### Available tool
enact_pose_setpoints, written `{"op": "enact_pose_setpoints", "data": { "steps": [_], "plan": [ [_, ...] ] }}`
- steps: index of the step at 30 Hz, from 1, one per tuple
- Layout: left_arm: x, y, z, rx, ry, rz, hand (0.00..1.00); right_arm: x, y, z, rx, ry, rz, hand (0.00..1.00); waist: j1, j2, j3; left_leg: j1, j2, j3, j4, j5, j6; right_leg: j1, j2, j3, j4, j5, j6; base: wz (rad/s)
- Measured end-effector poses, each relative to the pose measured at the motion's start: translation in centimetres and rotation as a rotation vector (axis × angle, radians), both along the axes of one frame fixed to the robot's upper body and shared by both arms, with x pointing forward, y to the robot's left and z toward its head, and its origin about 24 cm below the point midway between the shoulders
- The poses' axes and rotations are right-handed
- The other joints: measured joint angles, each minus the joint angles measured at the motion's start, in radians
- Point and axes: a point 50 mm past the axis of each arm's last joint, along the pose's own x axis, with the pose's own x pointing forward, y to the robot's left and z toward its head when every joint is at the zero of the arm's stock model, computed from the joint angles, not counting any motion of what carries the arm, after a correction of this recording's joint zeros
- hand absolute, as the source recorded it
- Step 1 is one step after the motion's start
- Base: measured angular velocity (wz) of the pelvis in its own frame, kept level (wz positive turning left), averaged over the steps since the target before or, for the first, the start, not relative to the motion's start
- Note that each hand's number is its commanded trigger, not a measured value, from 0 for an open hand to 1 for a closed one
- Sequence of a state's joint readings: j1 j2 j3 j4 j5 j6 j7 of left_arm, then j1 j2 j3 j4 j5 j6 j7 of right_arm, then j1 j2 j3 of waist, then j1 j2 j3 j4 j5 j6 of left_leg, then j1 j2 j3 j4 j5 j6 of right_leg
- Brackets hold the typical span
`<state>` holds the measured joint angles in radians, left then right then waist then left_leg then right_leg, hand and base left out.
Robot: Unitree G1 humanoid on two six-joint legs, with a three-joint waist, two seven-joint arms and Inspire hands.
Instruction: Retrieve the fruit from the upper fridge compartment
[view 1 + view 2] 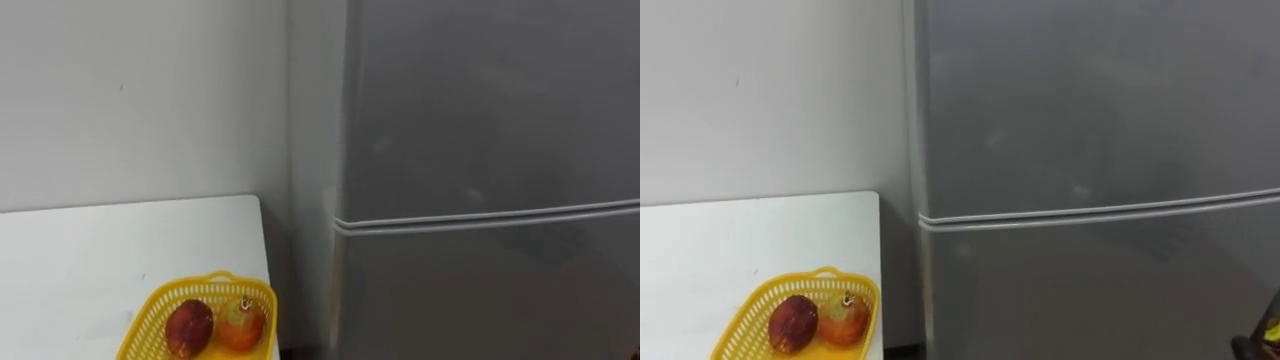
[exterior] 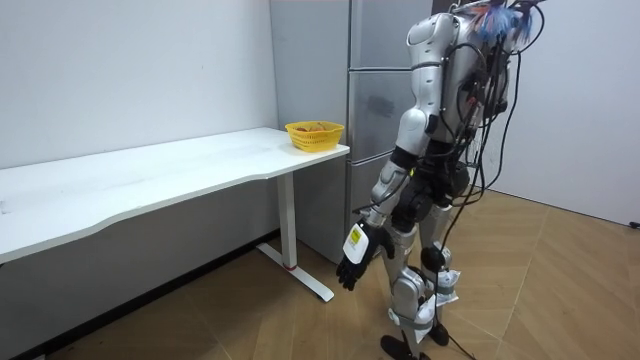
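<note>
In my left eye view the fridge's upper door (image 1: 490,100) is closed. It meets the lower door (image 1: 490,290) along a pale seam, and whatever is behind it is hidden from me. To the left, a white table (image 1: 90,250) runs along the wall (image 1: 130,90). A yellow basket (image 1: 215,281) sits by the table's right edge, the one nearest the fridge. Two fruits lie in it, touching each other: a dark red fruit (image 1: 188,325) on the left and an orange-red fruit (image 1: 243,322) on the right.

In the room view the robot stands upright on the wooden floor (image 2: 560,280), close in front of the fridge and facing it, with the table off to the room view's left. Its left hand (image 2: 355,258) hangs low beside its thigh with the fingers loose and nothing in them. The basket is at the table's end edge, just beside the fridge.

In my right eye view the doors, table and basket look the same. A dark sliver of the right hand (image 1: 1252,346) shows at the lower right corner, in front of the lower door. I cannot tell its state.
</note>
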<state>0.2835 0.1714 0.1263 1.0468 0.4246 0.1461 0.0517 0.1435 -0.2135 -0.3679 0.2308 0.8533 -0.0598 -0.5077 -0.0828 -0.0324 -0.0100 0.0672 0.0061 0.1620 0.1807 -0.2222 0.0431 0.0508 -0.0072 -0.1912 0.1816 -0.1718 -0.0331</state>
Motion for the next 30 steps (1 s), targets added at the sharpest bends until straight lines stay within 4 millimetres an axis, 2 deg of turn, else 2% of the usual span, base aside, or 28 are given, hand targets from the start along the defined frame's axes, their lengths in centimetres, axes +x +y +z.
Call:
{"op": "enact_pose_setpoints", "data": {
  "steps": [3, 7, 9, 10, 12, 18, 22, 23, 30],
  "plan": [
    [0.1, -0.3, -0.1, -0.003, 0.003, -0.010, 0.00, -1.3, 0.8, -3.0, 0.054, 0.143, -0.025, 0.00, 0.000, 0.000, 0.0002, 0.010, -0.001, -0.001, 0.001, 0.000, 0.000, 0.006, 0.000, 0.001, 0.000, -0.002, 0.000, 0.00],
    [-0.4, -1.1, -0.3, -0.023, 0.012, -0.002, 0.00, -3.3, 1.4, -5.9, 0.089, 0.294, -0.054, 0.00, 0.003, 0.001, 0.0011, 0.014, -0.004, -0.005, 0.002, 0.000, 0.001, 0.004, -0.004, 0.000, 0.002, -0.010, 0.003, 0.01],
    [-0.5, -1.3, -0.3, -0.029, 0.014, 0.002, 0.00, -5.2, 1.9, -8.0, 0.113, 0.422, -0.062, 0.00, 0.004, 0.006, 0.0034, 0.013, -0.005, -0.011, 0.002, -0.001, 0.001, 0.004, -0.005, -0.005, 0.002, -0.012, 0.003, 0.08],
    [-0.6, -1.3, -0.3, -0.031, 0.016, 0.003, 0.00, -5.7, 2.0, -8.5, 0.121, 0.447, -0.063, 0.00, 0.003, 0.006, 0.0038, 0.013, -0.005, -0.012, 0.002, -0.001, 0.001, 0.005, -0.005, -0.006, 0.002, -0.013, 0.003, 0.06],
    [-0.8, -1.5, -0.4, -0.036, 0.020, 0.009, 0.00, -7.8, 2.4, -10.3, 0.165, 0.551, -0.069, 0.00, 0.003, 0.009, 0.0027, 0.013, -0.005, -0.013, 0.001, -0.001, 0.001, 0.006, -0.005, -0.007, 0.003, -0.014, 0.002, 0.00],
    [-0.8, -1.7, -0.4, -0.055, 0.018, 0.013, 0.00, -11.1, 3.2, -12.4, 0.240, 0.691, -0.076, 0.00, -0.003, 0.017, 0.0032, 0.017, -0.004, -0.011, -0.001, -0.001, 0.001, 0.006, -0.004, -0.003, 0.004, -0.015, 0.001, 0.00],
    [-0.7, -1.8, -0.4, -0.058, 0.016, 0.012, 0.00, -12.4, 3.6, -13.2, 0.258, 0.772, -0.065, 0.00, 0.000, 0.019, 0.0047, 0.022, -0.005, -0.011, -0.002, -0.001, 0.001, 0.009, -0.004, -0.003, 0.004, -0.015, 0.001, 0.00],
    [-0.8, -1.8, -0.4, -0.059, 0.018, 0.012, 0.00, -13.0, 3.8, -13.4, 0.246, 0.819, -0.046, 0.00, 0.005, 0.022, 0.0072, 0.030, -0.005, -0.010, -0.006, -0.001, 0.001, 0.016, -0.004, -0.004, 0.004, -0.017, 0.001, 0.00],
    [-1.5, -1.8, -0.4, -0.070, 0.031, 0.032, 0.00, -15.5, 4.7, -14.5, 0.235, 1.004, 0.098, 0.00, 0.008, 0.021, 0.0077, 0.041, -0.005, -0.014, -0.014, -0.001, 0.000, 0.028, -0.003, -0.005, 0.003, -0.020, 0.001, 0.01]
  ]
}}
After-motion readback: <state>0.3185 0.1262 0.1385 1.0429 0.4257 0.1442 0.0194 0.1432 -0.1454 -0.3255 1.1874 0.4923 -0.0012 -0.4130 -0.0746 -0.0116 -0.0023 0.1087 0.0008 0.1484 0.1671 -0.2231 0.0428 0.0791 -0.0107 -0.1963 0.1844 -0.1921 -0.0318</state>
